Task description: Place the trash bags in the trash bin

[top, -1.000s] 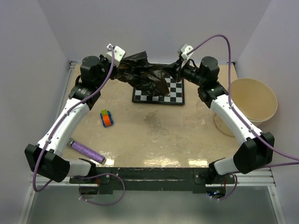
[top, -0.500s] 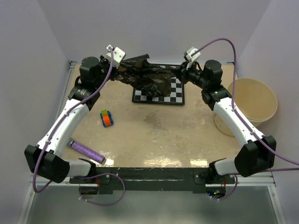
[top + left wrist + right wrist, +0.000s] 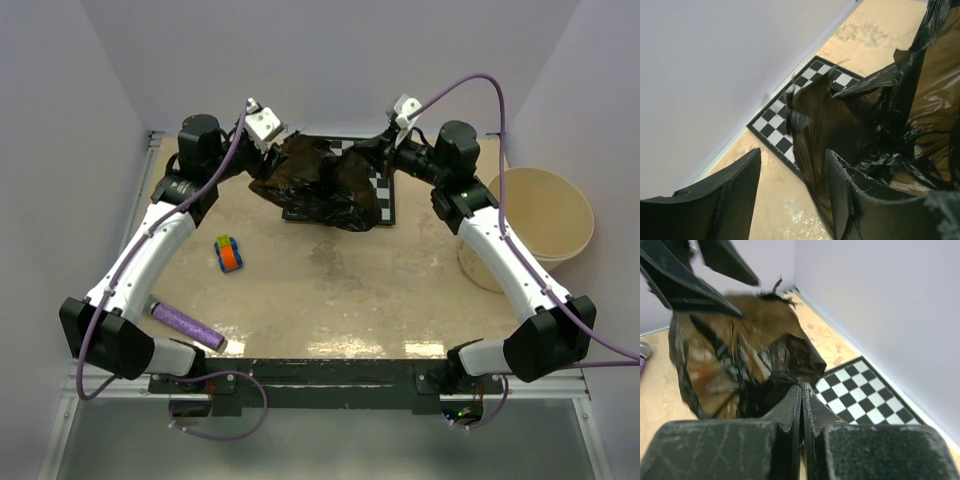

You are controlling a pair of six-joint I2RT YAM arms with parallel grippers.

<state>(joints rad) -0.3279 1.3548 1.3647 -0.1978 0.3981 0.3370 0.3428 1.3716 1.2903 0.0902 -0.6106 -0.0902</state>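
The trash bag [image 3: 322,183], a crumpled sheet of glossy black film, hangs over the chessboard at the back of the table. My right gripper [image 3: 377,150] is shut on its upper right corner; in the right wrist view the film [image 3: 745,350] bunches into the pinched fingertips [image 3: 801,386]. My left gripper [image 3: 283,141] stands open at the bag's upper left. In the left wrist view the film [image 3: 875,115] hangs beside the inner face of one finger [image 3: 860,200], and the gap [image 3: 792,165] grips nothing. The cream trash bin [image 3: 541,213] stands at the right edge, apart from the bag.
The chessboard [image 3: 384,196] lies mostly under the bag, close to the back wall. A small orange and blue toy car [image 3: 230,254] sits left of centre. A purple textured roll [image 3: 188,325] lies near the left arm's base.
My left gripper has opened and let go of the bag, shifting a little right. The bag, stretched between both grippers before, now sags lower from the right gripper alone.
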